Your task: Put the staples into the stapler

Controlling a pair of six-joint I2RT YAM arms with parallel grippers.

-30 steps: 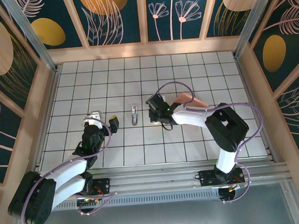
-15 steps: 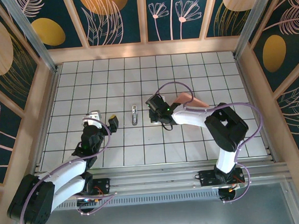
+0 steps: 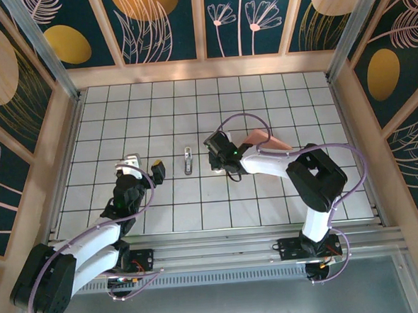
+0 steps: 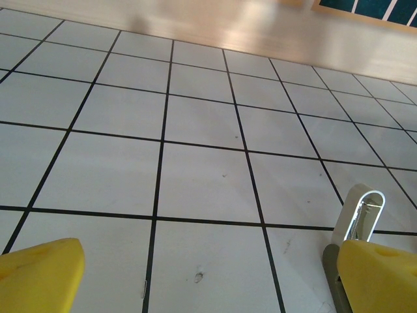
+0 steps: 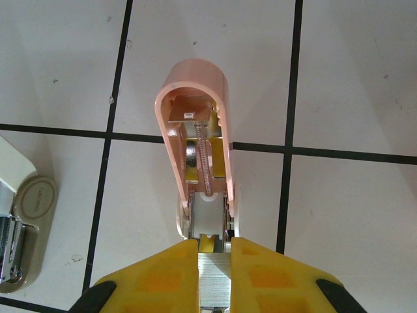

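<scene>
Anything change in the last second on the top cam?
Nothing visibly changed. The right tool stays shut on the staples, the left tool stays open, and the stapler lies where it was between the two arms.

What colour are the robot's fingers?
The fingers are yellow, clearest in the right wrist view.

White tiled floor with black grid lines lay inside light wooden frame. Dark teal wall panels carried pale flower outlines, mustard and cream ovals. Metal rail ran along near edge. Light was even
</scene>
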